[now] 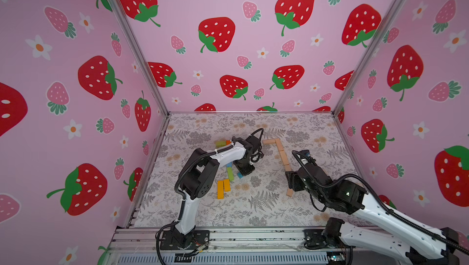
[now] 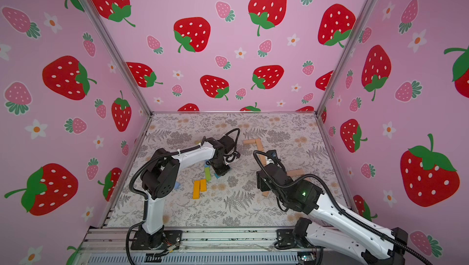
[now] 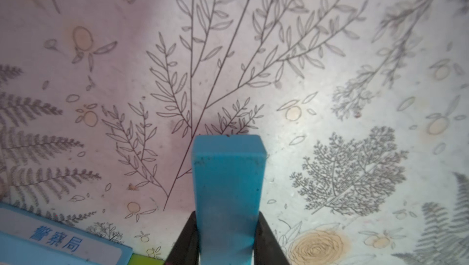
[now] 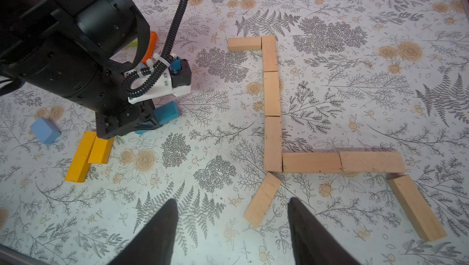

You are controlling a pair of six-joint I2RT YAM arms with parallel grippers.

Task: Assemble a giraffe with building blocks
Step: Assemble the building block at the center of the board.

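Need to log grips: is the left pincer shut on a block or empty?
Shut on the blue block: the left wrist view shows it clamped between the jaws of the left pincer.

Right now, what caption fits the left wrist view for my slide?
Black jaws grip a blue block, leaf-printed mat behind it.

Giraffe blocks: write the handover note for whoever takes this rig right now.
Left gripper: shut on a blue block, near the mat.
Right gripper: open, empty, above the mat beside the tan leg under the neck.
Done: eight tan blocks lie flat as the giraffe outline: head, neck, body, two legs.
Loose by the left arm: two yellow bars, a green block, a light blue block, an orange block.
Left: probably placing the coloured blocks, starting with the held blue one.
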